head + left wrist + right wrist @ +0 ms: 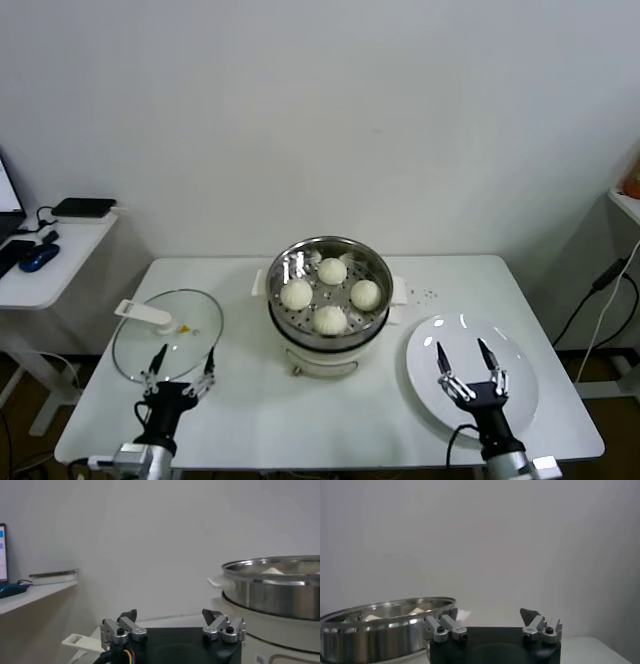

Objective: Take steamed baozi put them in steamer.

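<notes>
You are looking down at a white table (250,420). In the middle of it, a bit toward the far side, stands the steamer (280,272), a round shiny metal basket on a white cooker base (320,358). All four steamed baozi (331,270) sit inside the basket on its floor of little holes. One bun is at the far side, one at the left, one at the right and one at the near side. They lie close to each other, and from up here it is hard to tell if any of them touch.

Your right gripper (467,367) hangs over the near right part of the table, above a flat white plate (430,350). Its fingers are spread wide and they hold nothing. The plate sits just right of the steamer, and you can see no bun on it.

Your left gripper (183,368) is at the near left, over the near edge of a round glass lid (150,335). The lid lies flat on the table to the left of the steamer, with its white handle (145,314) on the far left side. The left fingers are spread too, with nothing between them.

Far to the left stands a small side desk (40,280) with a blue mouse (38,257) and a black box (84,208) on it.
</notes>
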Controlling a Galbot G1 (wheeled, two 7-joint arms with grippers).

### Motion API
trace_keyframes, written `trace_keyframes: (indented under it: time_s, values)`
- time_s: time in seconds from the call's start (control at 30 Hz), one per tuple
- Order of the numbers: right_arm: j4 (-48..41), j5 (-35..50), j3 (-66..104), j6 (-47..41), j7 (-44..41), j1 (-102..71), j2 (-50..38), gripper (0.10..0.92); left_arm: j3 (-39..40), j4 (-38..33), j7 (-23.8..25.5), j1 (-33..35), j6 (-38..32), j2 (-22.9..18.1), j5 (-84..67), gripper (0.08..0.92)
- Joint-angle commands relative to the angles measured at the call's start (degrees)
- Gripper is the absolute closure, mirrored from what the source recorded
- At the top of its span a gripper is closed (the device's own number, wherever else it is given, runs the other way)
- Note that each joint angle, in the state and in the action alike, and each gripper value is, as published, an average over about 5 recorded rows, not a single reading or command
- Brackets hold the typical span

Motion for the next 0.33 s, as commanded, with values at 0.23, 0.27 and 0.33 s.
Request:
trace_keyframes:
  time_s: [0.23, 0.27, 0.33]
  values:
    - [-0.77, 0.44, 1.18, 1.87, -1.61, -3.63, -0.71, 0.203, -0.73, -0.15, 1.77, -0.25, -0.76, -0.32, 0.14, 0.177]
    - [-0.81, 0.46, 1.19, 1.89, -1.66, -3.58, -0.75, 0.203, -0.7, -0.2, 1.95, -0.15, -0.96, -0.46, 0.36, 0.177]
    - [-0.88, 0.46, 1.21, 1.93, -1.71, -3.54, -0.83, 0.203, -0.68, -0.24, 2.14, -0.06, -1.2, -0.6, 0.58, 0.177]
